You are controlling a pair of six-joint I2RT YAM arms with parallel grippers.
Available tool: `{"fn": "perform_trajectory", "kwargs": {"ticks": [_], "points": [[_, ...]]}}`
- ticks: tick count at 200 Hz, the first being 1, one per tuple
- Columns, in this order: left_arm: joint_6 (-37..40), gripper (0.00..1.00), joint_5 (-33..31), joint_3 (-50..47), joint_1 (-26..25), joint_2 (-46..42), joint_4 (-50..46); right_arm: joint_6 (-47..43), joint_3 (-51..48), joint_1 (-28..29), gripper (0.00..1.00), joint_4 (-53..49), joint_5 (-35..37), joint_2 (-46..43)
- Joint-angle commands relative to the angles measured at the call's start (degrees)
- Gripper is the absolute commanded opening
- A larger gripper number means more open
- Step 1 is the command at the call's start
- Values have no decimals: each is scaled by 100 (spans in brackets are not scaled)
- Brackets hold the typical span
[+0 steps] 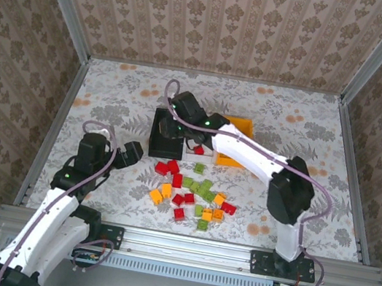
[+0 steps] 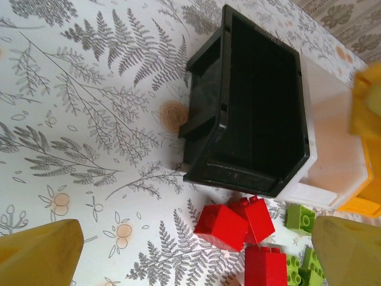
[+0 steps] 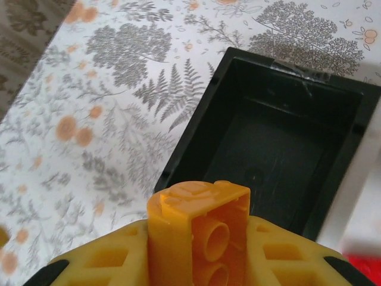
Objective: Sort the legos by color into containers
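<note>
Legos [image 1: 193, 192] mostly loose, piled at 5 o'clock off the black bin [image 1: 155, 144]. Your left gripper [image 1: 132, 153] sits at that bin's 8 o'clock, jaws wide apart, empty. Your right gripper [image 1: 170, 126] is over the black bin, clamped on an orange brick [image 3: 199, 226]. White bin [image 2: 333, 137] at black's 3 o'clock, orange bin [image 1: 244, 129] beyond.

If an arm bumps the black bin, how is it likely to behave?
The black bin looks empty, so it is probably light and would slide on the printed tablecloth rather than stay put. Its low, wide shape suggests it would hardly tip. Its moulded walls look stiff.
</note>
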Motion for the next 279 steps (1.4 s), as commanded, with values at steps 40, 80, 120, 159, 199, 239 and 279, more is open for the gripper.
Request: {"fn": "perform_trajectory", "kwargs": {"ticks": [40, 80, 120, 159, 199, 239, 279], "points": [[80, 95, 356, -42, -516, 451, 345, -141, 1483, -123, 49, -980, 135, 1172], [288, 94, 224, 103, -1008, 823, 171, -55, 1440, -174, 71, -899, 177, 988], [181, 93, 67, 80, -1940, 1085, -90, 174, 197, -272, 76, -254, 158, 41], [73, 93, -430, 52, -3206, 1494, -319, 418, -1369, -443, 78, 320, 136, -1035], [-12, 89, -1212, 131, -3947, 2092, -790, 538, -2374, -624, 79, 570, 152, -1764], [264, 80, -1809, 256, -4196, 2850, -478, 680, -2915, -688, 79, 746, 178, -2218], [602, 74, -1924, 375, -4235, 3204, -81, 667, -3059, -740, 79, 667, 301, -2479]]}}
